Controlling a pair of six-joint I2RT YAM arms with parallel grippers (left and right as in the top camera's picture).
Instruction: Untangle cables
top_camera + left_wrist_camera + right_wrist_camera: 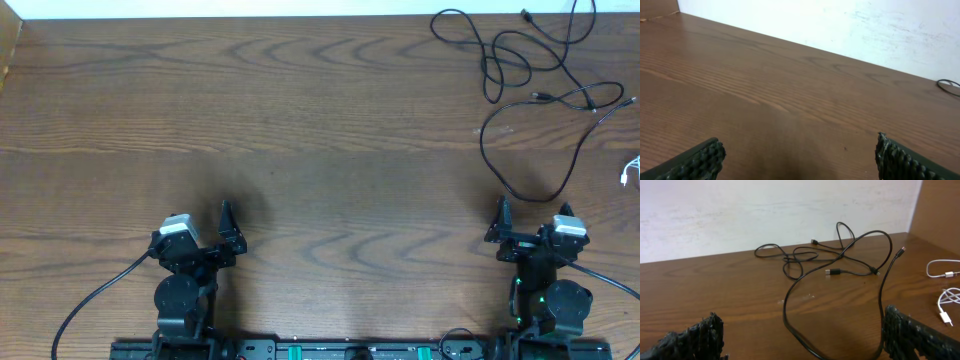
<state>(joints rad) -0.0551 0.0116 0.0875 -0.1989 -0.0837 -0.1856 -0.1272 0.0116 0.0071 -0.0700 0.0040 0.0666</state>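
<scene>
Where the brown wood-grain surface (320,150) meets the white wall (740,215), several thin black cables (832,272) lie in a loose tangle of crossing loops at the far right corner, their small plug ends resting on the wood. One long black loop reaches back towards the right arm (550,270) and lies just ahead of it. A thin white cable (943,315) lies apart at the right edge. The right jaws stand wide open and hold nothing. On the left arm (185,270), well apart from every cable, the left jaws also gape wide and empty.
</scene>
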